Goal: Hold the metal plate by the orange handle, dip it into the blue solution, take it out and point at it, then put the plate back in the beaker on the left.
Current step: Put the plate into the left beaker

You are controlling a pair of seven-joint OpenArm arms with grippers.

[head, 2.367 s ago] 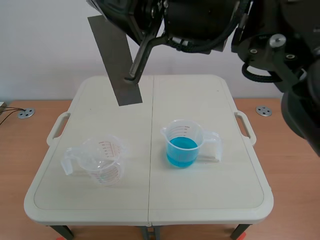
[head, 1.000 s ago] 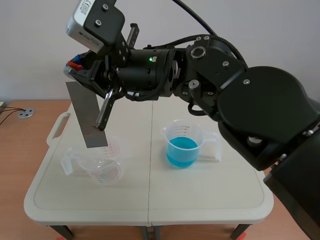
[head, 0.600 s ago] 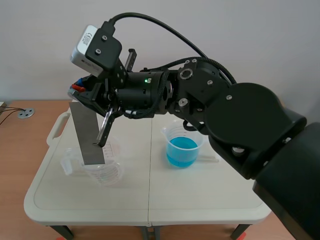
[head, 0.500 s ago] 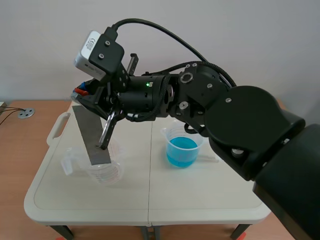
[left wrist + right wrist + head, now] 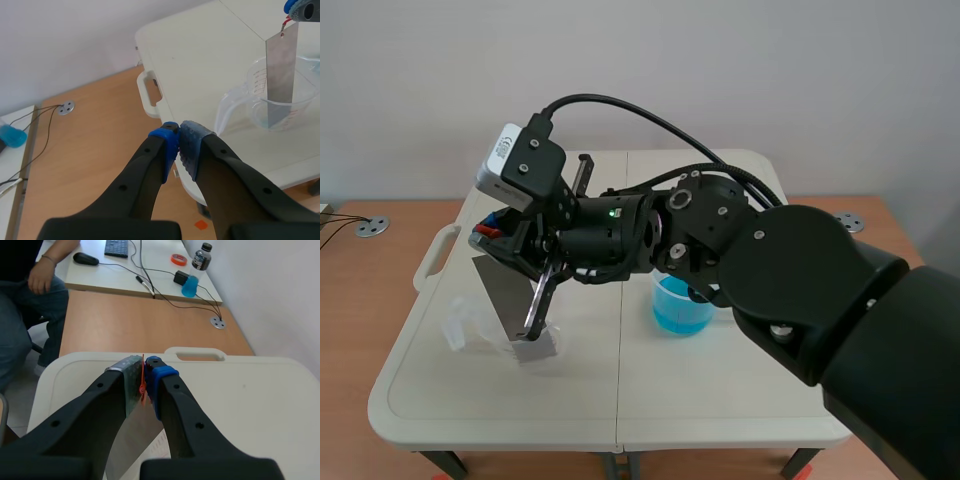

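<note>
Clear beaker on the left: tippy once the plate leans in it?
Probably light and easy to tip: the clear beaker looks like thin, empty plastic. The metal plate stands far taller than its rim, so a leaning plate could lever it over.

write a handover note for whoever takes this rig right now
Right gripper: shut on the plate's orange handle, reaching across over the clear beaker.
Left gripper: shut on nothing, off the table edge.
Metal plate: nearly upright, lower end inside the clear beaker on the left.
Blue beaker: stands apart on the table.
Done: plate is in the left beaker.
Left, probably: release the handle and draw the right arm clear.
</note>
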